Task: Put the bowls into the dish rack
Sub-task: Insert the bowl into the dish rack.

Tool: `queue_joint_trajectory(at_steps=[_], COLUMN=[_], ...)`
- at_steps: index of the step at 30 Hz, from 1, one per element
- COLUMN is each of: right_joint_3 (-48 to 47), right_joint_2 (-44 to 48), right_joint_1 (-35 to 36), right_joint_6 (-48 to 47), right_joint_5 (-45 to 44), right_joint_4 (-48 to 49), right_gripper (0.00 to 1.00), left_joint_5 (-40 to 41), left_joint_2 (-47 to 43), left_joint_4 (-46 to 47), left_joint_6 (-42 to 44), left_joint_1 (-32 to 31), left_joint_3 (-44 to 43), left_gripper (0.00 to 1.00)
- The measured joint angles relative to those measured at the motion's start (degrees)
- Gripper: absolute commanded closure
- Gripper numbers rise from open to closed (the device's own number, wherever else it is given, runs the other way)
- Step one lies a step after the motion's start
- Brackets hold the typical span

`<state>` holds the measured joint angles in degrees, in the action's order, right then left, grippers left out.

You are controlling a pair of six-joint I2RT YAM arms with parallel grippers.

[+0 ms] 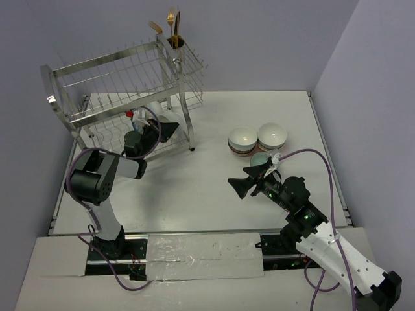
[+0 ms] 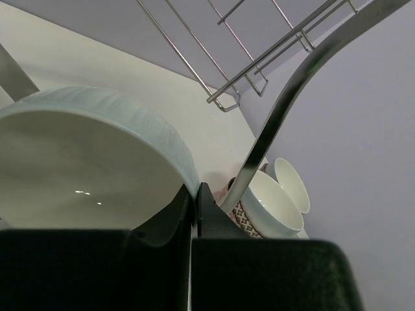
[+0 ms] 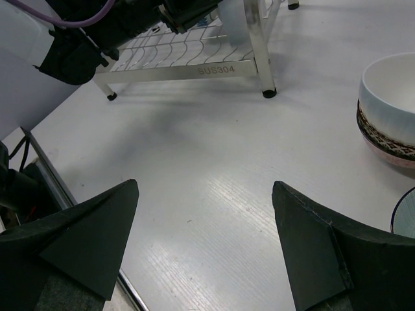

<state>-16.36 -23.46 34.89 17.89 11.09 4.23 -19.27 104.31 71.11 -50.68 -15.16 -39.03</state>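
Note:
The silver wire dish rack stands at the back left, with gold cutlery in its corner cup. My left gripper reaches into its lower tier, shut on the rim of a pale white bowl. In the left wrist view that bowl fills the left side, its rim pinched between the jaws of the left gripper. Two stacks of bowls sit on the table to the right, with a small teal bowl beside them. My right gripper hovers open over bare table, left of the stacked bowls.
A rack leg curves across the left wrist view, the bowl stacks behind it. The rack's lower frame and feet lie ahead of my right gripper. A blue-rimmed bowl shows at the right edge. Walls close the back and right.

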Motion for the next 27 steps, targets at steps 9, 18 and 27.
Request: queue_joint_trajectory(at_steps=[9, 18, 27], right_joint_3=[0.0, 0.0, 0.0], right_joint_2=[-0.26, -0.79, -1.6], right_joint_1=[0.0, 0.0, 0.0], right_joint_6=[-0.22, -0.44, -0.66], right_joint_5=[0.2, 0.37, 0.37], right_joint_4=[0.0, 0.0, 0.0], right_gripper=[0.09, 0.09, 0.09], left_joint_5=[-0.59, -1.73, -2.34], left_joint_2=[0.68, 2.45, 2.47], left_joint_4=[-0.09, 0.02, 0.0], left_joint_6=[0.63, 1.55, 1.97], left_joint_1=[0.09, 0.17, 0.35], left_joint_3=[-0.57, -2.27, -2.64], left_gripper=[1.0, 1.0, 1.0])
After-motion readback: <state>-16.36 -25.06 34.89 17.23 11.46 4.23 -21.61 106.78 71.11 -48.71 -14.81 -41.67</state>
